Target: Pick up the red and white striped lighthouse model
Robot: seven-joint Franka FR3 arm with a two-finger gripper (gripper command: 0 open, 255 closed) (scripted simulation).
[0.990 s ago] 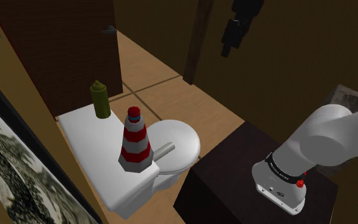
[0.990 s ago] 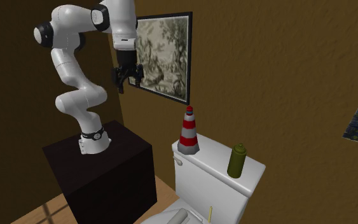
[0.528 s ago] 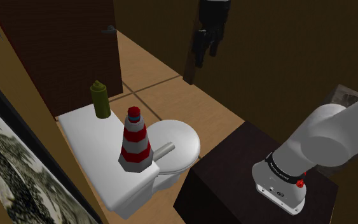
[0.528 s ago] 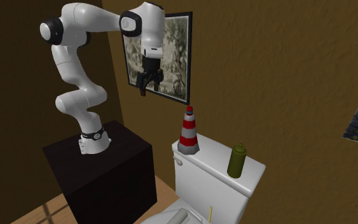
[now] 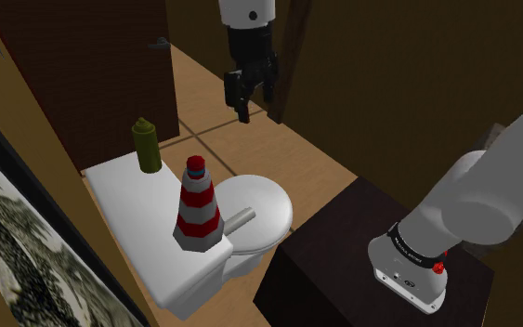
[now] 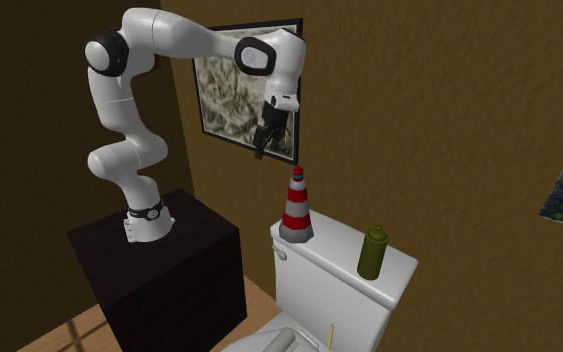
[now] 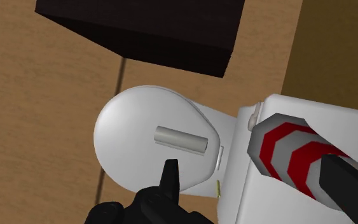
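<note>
The lighthouse model (image 5: 197, 206) is a cone with red and white stripes and a grey base. It stands upright on the white toilet tank (image 5: 129, 200), near the tank's end closer to the stand. In the second exterior view my gripper (image 6: 263, 146) hangs above the lighthouse (image 6: 296, 207), a little to the view's left, well clear of it. The shoulder view has the gripper (image 5: 254, 104) high over the floor behind the toilet. Through the wrist camera the fingers stand open around empty air, with the lighthouse (image 7: 292, 156) below beside the one fingertip (image 7: 169, 175).
An olive bottle (image 5: 146, 146) stands at the tank's far end. A grey cylinder (image 7: 180, 140) lies on the closed toilet lid (image 7: 133, 121). A framed picture (image 6: 231, 95) hangs on the wall behind the gripper. The dark stand box (image 5: 371, 269) sits beside the toilet.
The arm has swung the gripper toward the shoulder view's left and the second exterior view's right, ending well clear of the lighthouse. The lighthouse and bottle have not moved.
</note>
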